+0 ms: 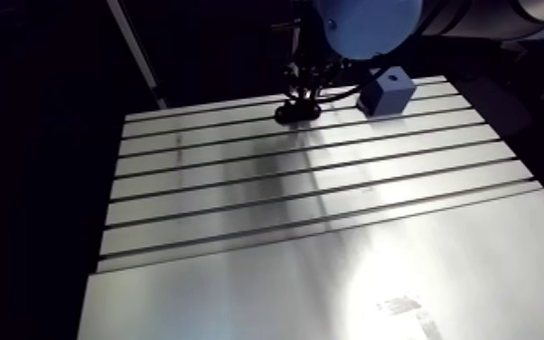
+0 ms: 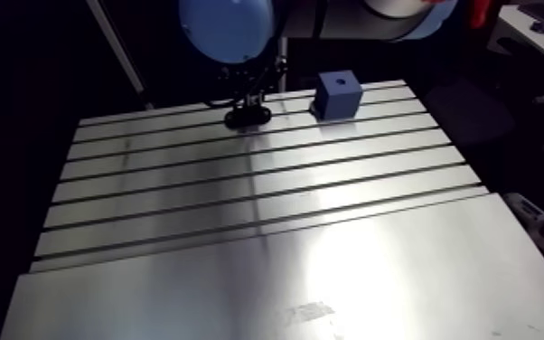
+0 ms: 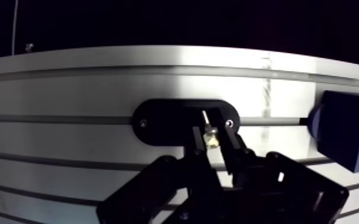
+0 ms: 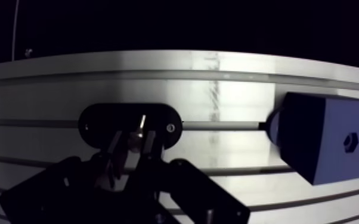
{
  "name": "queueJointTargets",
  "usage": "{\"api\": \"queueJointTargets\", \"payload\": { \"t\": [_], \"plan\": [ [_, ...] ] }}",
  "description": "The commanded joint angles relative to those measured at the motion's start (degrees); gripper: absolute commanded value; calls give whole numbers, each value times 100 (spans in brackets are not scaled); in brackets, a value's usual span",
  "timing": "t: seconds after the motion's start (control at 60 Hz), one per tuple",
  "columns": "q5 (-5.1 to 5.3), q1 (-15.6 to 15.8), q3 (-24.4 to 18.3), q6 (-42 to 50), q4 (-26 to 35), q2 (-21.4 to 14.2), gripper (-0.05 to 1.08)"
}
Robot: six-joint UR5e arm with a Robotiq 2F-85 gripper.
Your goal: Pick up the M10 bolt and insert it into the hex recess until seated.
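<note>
Hand: the hand [image 3: 212, 146] is down over the black holder [image 3: 158, 122], its 2 fingers [image 3: 229, 149] open on either side of the M10 bolt [image 3: 208, 124], not yet pinching it.
Bolt: it stands upright in the holder, its thin bright shank showing above the fingertips.
Holder: a black oval plate lying flat on the surface [image 1: 330, 262], near the far edge and across 1 slot.
Block: the blue block [image 4: 313, 137] sits to the right of the holder, near but apart, also at the far edge. The hex recess [image 4: 350, 141] is in its upper face.
Step in hand: securing the bolt and drawing it out of the holder, as I judge it.
Doing it well: lift straight up along the bolt's own axis so it does not bind or tip in the grip. Clear the holder fully before moving right. Come over the recess with the bolt vertical, and expect to match the hex flats before it drops home.
Risk: a grip too near the tips could let the bolt swing.
Wrist view only: the bolt, the open fingers around it, and the hex shape of the recess, which is clear in the right eye.
Arm view only: the whole layout, with holder and block side by side and the rest of the slotted surface toward the near side. The bolt itself is not visible there.
</note>
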Motion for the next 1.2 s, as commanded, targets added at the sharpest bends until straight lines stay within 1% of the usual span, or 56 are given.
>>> {"api": "queueJointTargets", "payload": {
  "t": [0.017, 0.067, 0.083, 0.2, 0.483, 0.667, 0.867, 0.9, 0.917, 0.933, 0.95, 0.967, 0.983, 1.0, 1.017, 1.067, 1.15, 1.183, 1.2],
  "plan": [
    [15, -3, 4, 1, 6, -22, 79],
    [23, 4, 4, 1, 6, -30, 79],
    [47, 5, 4, 1, 6, -31, 80],
    [85, 13, -4, 1, 6, -72, 81],
    [69, 49, -89, 1, 49, -271, 82],
    [68, 49, -177, -6, 261, -464, 84],
    [60, 41, -349, -80, 871, -776, 86],
    [53, 26, -435, -119, 1188, -883, 87],
    [53, 26, -435, -119, 1188, -883, 87],
    [59, 8, -510, -129, 1387, -921, 88],
    [59, 8, -510, -129, 1387, -921, 88],
    [60, -2, -581, -138, 1581, -949, 88],
    [60, -2, -581, -138, 1581, -949, 88],
    [53, -3, -651, -147, 1759, -968, 89],
    [53, -3, -651, -147, 1759, -968, 89],
    [44, -12, -792, -218, 2041, -1020, 89],
    [42, -36, -909, -362, 2256, -1090, 89],
    [28, -79, -1070, -522, 2560, -1136, 90],
    [28, -79, -1070, -522, 2560, -1136, 90]
  ]
}}
